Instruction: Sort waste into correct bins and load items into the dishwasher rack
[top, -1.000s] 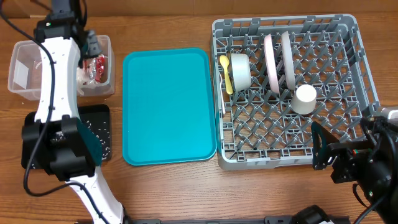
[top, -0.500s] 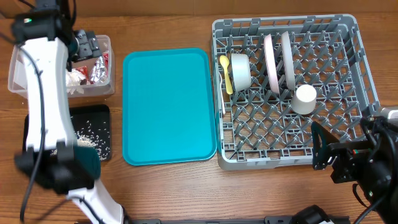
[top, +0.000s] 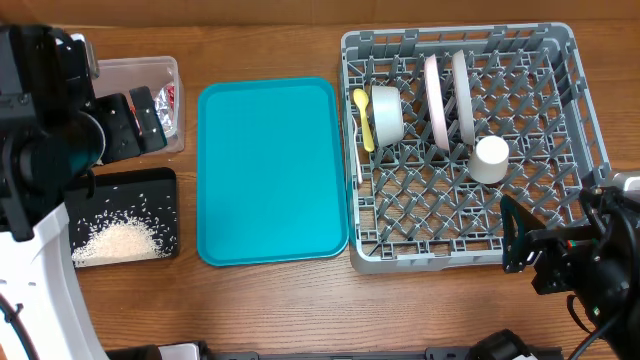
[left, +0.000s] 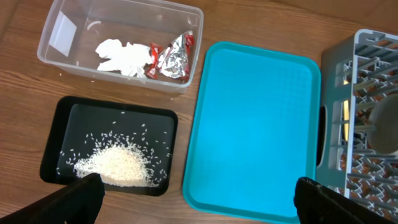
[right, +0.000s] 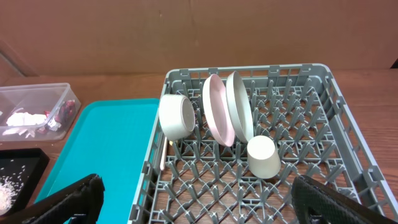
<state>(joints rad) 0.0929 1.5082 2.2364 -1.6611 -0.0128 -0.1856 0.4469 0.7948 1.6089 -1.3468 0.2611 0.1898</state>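
Note:
The clear tub (left: 124, 18) holds the crumpled white napkin (left: 121, 55) and the silver-and-red foil wrapper (left: 174, 56). The black tray (left: 81, 124) in front of it holds a pile of rice grains (left: 118, 167). The grey rack (top: 455, 36) holds the bowl (top: 387, 112), two upright plates (top: 437, 100) (top: 462, 95), an upturned cup (top: 489, 158), the yellow spoon (top: 362, 118) and a white fork handle (right: 165, 154). My left gripper (left: 199, 205) is open and empty, high above the table's left side. My right gripper (right: 199, 205) is open and empty, by the rack's near right corner.
The teal serving tray (top: 270, 170) lies between the bins and the rack. My left arm (top: 40, 150) is raised close to the overhead camera and hides part of the tub and the table's left side. A cardboard wall (right: 186, 31) stands behind the table.
My left arm has lifted up and back from over the clear tub toward the camera. The black tray and its rice now show. The right arm has not moved.

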